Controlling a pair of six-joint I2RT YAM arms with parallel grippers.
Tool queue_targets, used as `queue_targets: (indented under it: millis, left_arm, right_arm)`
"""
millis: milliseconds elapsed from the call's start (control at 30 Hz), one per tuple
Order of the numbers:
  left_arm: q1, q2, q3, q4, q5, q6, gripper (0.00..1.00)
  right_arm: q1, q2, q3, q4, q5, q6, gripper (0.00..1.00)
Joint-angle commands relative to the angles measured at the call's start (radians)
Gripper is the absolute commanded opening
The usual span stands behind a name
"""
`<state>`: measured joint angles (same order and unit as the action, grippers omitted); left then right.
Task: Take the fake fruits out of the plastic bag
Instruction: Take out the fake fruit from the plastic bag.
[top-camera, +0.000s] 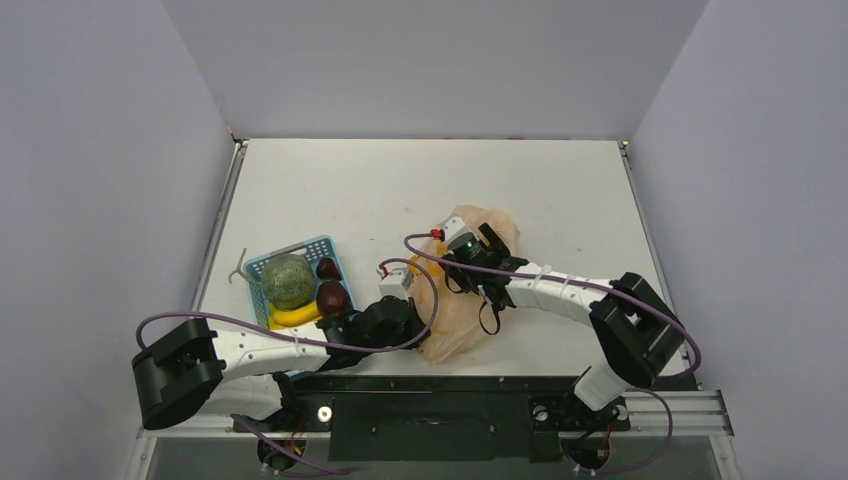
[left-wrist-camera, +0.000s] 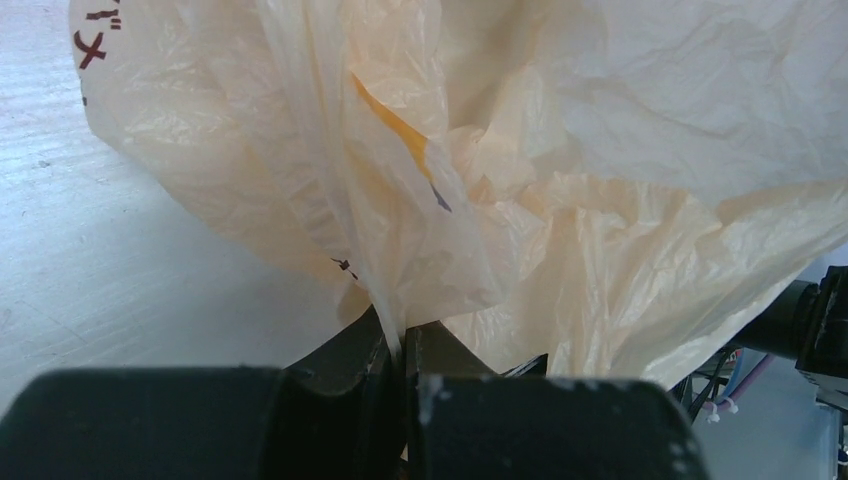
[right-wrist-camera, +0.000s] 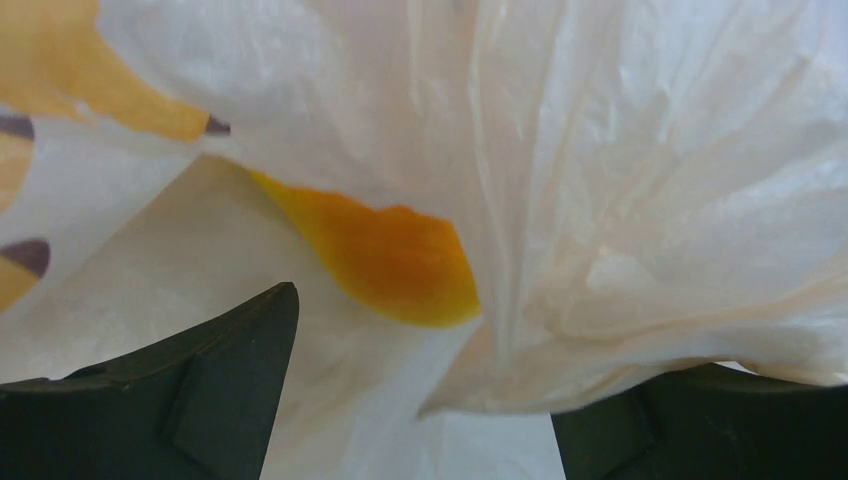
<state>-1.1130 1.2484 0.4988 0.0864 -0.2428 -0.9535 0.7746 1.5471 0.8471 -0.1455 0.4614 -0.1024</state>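
Observation:
The pale peach plastic bag (top-camera: 462, 318) lies crumpled on the table between both arms. My left gripper (top-camera: 415, 318) is shut on a pinched fold of the plastic bag (left-wrist-camera: 560, 230), the film running straight into the closed jaws (left-wrist-camera: 405, 338). My right gripper (top-camera: 485, 245) hovers over the bag's far part, open, with its fingers (right-wrist-camera: 230, 380) wide apart and loose film (right-wrist-camera: 620, 200) draped between them. An orange-yellow patch (right-wrist-camera: 400, 262) shows in the film; fruit or print, I cannot tell. Two dark purple fruits (top-camera: 331, 285) sit in the basket.
A blue mesh basket (top-camera: 318, 245) at the left holds a green melon (top-camera: 287, 281) and yellow bananas (top-camera: 296, 316). The white tabletop (top-camera: 400, 185) stretches behind the bag, with grey walls on three sides. Purple cables loop over both arms.

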Motion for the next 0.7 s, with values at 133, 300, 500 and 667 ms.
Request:
queue_targets:
  millis: [133, 300, 500, 667]
  left_arm:
    - [-0.005, -0.028, -0.012, 0.063, 0.075, 0.041, 0.00]
    - [-0.002, -0.015, -0.020, 0.096, 0.113, 0.037, 0.00]
    - [0.002, -0.022, -0.039, 0.077, 0.142, 0.033, 0.00]
    - [0.016, -0.082, -0.074, 0.053, 0.113, 0.038, 0.00]
  right_arm:
    - [-0.086, 0.119, 0.189, -0.051, -0.196, 0.018, 0.82]
    - [-0.135, 0.231, 0.289, -0.091, -0.283, 0.072, 0.81]
    - [-0.112, 0.330, 0.302, -0.114, -0.311, 0.122, 0.78]
    - [-0.055, 0.346, 0.293, -0.111, -0.242, 0.155, 0.68]
